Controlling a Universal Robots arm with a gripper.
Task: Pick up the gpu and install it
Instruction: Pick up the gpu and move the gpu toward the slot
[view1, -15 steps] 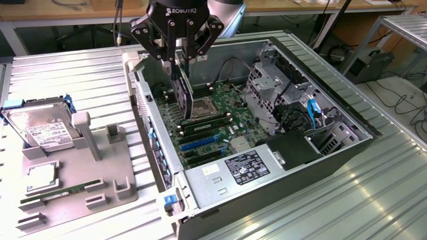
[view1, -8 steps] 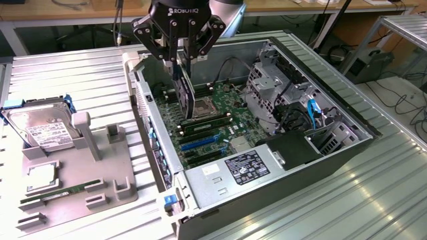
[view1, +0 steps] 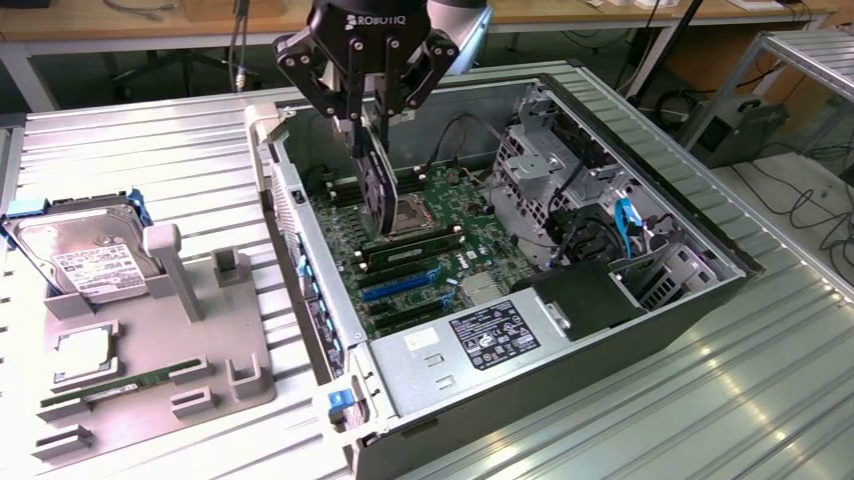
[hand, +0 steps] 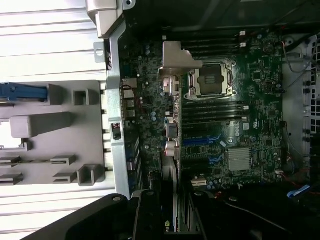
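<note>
Gripping gpu (view1: 383, 190), ROBOTIQ-marked claw (view1: 372, 128)

One gpu (view1: 379, 190), one pincer (view1: 364, 128), one open computer case (view1: 561, 370), one hard drive (view1: 80, 260), one grey holder (view1: 227, 350)

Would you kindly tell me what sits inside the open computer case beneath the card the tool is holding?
Beneath the gpu in the tool lie the motherboard, its CPU socket and blue slots. The card itself hides a strip of board from the wrist view.

gpu (hand: 171, 130) bracket silver, mobo (view1: 447, 195) green, tray (view1: 227, 350) grey
</note>
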